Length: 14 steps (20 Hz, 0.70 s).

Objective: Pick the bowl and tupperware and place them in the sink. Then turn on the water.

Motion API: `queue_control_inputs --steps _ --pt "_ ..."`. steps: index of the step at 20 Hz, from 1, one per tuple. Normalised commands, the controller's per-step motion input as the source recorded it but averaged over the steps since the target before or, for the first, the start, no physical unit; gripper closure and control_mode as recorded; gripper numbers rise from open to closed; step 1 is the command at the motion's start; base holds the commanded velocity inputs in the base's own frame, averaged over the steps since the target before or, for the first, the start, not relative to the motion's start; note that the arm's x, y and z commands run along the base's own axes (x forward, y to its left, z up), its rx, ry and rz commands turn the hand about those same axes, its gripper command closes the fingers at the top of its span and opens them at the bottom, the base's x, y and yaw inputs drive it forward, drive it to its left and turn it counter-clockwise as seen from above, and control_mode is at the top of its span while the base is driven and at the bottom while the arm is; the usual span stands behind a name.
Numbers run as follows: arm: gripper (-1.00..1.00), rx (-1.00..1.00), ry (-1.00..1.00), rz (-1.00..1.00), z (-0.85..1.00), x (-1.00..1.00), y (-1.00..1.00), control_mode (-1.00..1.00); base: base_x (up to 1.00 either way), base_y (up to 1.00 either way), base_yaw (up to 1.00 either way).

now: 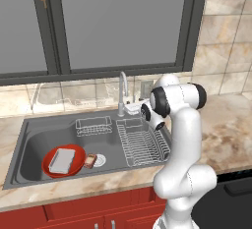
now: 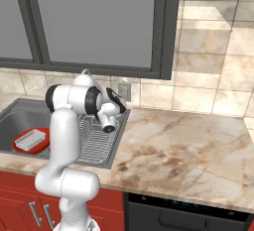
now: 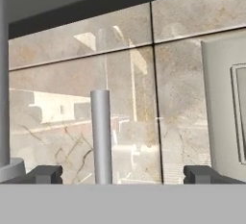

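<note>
The red bowl [image 1: 49, 166] lies in the left of the sink [image 1: 34, 137], with the grey tupperware [image 1: 62, 160] resting inside it. Both also show at the left of the right base view, bowl [image 2: 40, 135] and tupperware [image 2: 31, 139]. My gripper [image 3: 122, 175] is open, up at the back rim of the sink beside the curved chrome faucet [image 1: 122, 91]. A thin upright grey rod [image 3: 101, 136] of the faucet stands between the two fingertips [image 3: 45, 174], touching neither. No water shows at the spout.
A small brown object and a round white drain cover sit right of the bowl. A wire rack [image 1: 93, 126] hangs at the basin's back, and a ribbed drainboard [image 1: 142, 147] lies under my arm. A wall outlet [image 3: 226, 107] is on the tiles ahead. Marble counter [image 2: 183, 150] stretches right.
</note>
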Motion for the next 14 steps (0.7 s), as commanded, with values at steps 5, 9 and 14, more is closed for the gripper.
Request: queue_control_inputs --steps 5,9,14 --pt "-1.00 0.00 0.00 -0.09 -0.04 0.02 -0.02 -1.00 0.00 0.00 0.00" --pt "-1.00 0.00 0.00 -0.08 0.00 0.08 -0.19 -1.00 0.00 0.00 0.00" --pt "-1.00 0.00 0.00 -0.06 0.00 0.02 -0.27 -1.00 0.00 0.00 0.00"
